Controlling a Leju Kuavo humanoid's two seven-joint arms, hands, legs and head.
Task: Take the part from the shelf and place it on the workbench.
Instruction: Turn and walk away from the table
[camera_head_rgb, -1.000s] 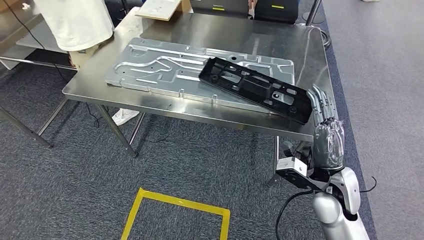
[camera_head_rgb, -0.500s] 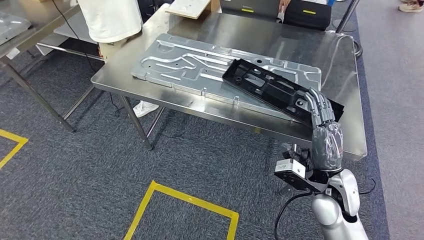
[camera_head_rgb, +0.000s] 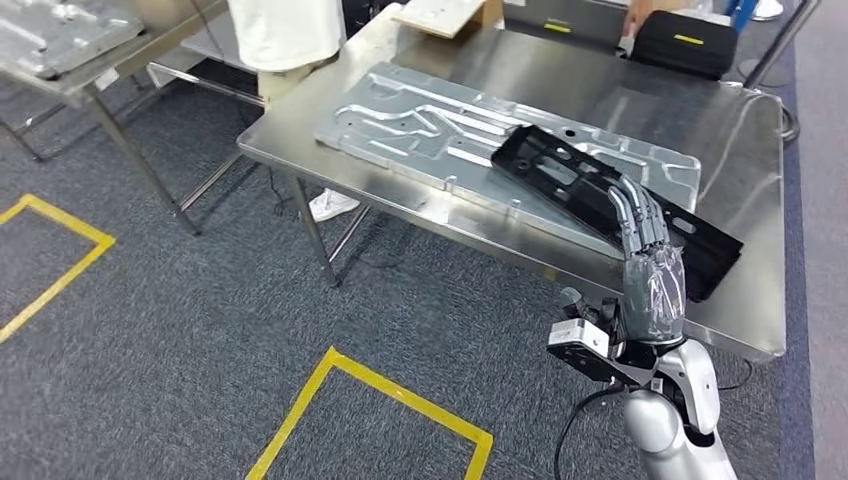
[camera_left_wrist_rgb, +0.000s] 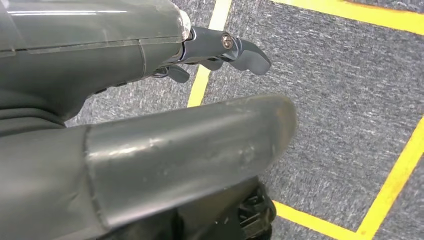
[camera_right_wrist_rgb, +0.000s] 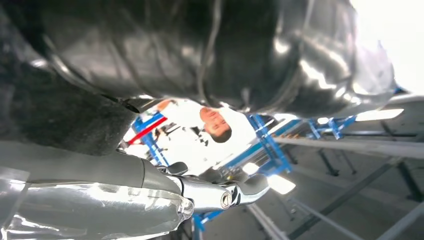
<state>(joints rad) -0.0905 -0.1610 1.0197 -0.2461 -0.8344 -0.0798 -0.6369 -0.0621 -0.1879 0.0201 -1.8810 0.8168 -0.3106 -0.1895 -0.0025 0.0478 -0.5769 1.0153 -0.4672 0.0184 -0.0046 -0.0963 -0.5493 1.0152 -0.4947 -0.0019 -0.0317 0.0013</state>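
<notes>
A: Since the black part (camera_head_rgb: 615, 205) already lies on the workbench (camera_head_rgb: 480, 228), resting across the grey stamped panel (camera_head_rgb: 450, 125) with its near end out on the bare steel towards the bench's near corner, what could the robot spoil from here?

B: The right hand (camera_head_rgb: 650, 262) is raised in front of that near end, fingers straight and side by side. Whether they touch the part cannot be told from the head view; nothing is seen clasped in them. If a fingertip is hooked on the rim, pulling the arm away could drag the part towards the bench edge, which is near.

A: And the left hand (camera_left_wrist_rgb: 150, 125)?

B: It hangs over the carpet and yellow floor tape (camera_left_wrist_rgb: 400, 185), well away from the workbench, holding nothing; the visible fingers look slightly curled, thumb apart.

A: Anything else near the workbench?

B: A person in white (camera_head_rgb: 285, 35) stands at its far side, so a wide swing would be risky.
</notes>
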